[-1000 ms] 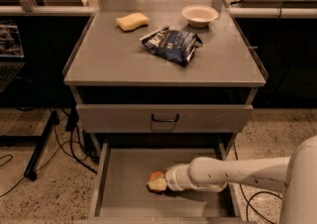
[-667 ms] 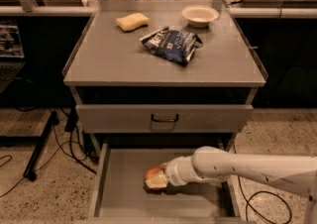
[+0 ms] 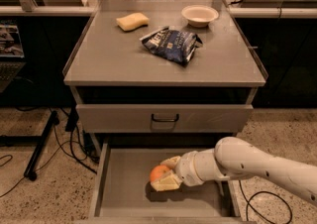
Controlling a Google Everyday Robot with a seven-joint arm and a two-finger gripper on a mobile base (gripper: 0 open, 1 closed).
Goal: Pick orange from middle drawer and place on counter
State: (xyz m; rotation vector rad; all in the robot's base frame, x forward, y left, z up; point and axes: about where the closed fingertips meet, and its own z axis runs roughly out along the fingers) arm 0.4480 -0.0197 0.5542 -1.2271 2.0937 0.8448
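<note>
The orange [image 3: 157, 172] is in the open middle drawer [image 3: 124, 188], above the middle of its grey floor. My gripper [image 3: 162, 174] reaches in from the right on a white arm. Its pale fingers [image 3: 166, 184] sit above and below the orange and close on it. The orange seems held well above the drawer floor, with a shadow under it. The counter [image 3: 124, 64] is the grey cabinet top above, well clear of the gripper.
On the counter lie a pale yellow sponge [image 3: 132, 21], a white bowl [image 3: 199, 15] and a dark blue chip bag [image 3: 171, 44]. A shut drawer front with a black handle [image 3: 165, 118] overhangs the open drawer. Cables and a stand leg [image 3: 42, 143] lie on the floor at the left.
The arm has drawn in and swung a little. The orange has risen well up and slightly to the right between the fingers.
</note>
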